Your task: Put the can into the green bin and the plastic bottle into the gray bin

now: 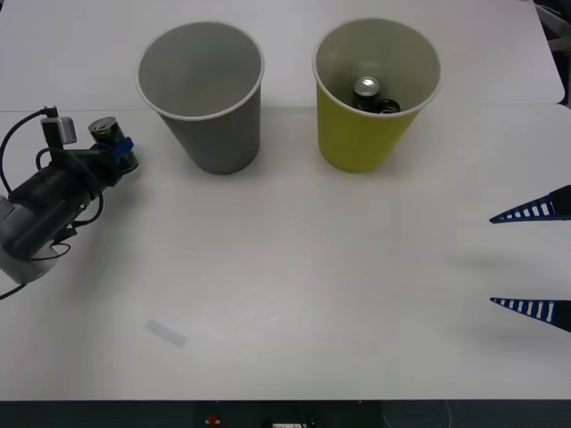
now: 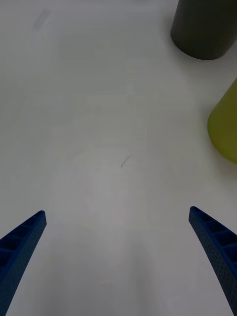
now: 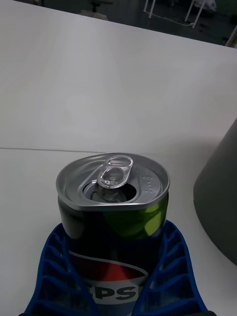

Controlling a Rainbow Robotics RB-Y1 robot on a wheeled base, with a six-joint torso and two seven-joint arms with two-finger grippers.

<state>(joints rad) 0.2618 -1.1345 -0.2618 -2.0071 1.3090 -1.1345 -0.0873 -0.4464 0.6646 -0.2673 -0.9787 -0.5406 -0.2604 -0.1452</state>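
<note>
The can is held upright at the table's far left, dark with a silver top and pull tab. My left gripper is shut on it. In the left wrist view the can shows green and red label marks, with the blue fingers pressed on both its sides. The gray bin stands just right of the can, with nothing inside. The green bin stands farther right and holds dark silver-topped cans. My right gripper hovers open at the right edge. The plastic bottle is out of view.
A small pale strip lies on the white table at the front left. In the right wrist view the gray bin and the green bin stand beyond the open fingers.
</note>
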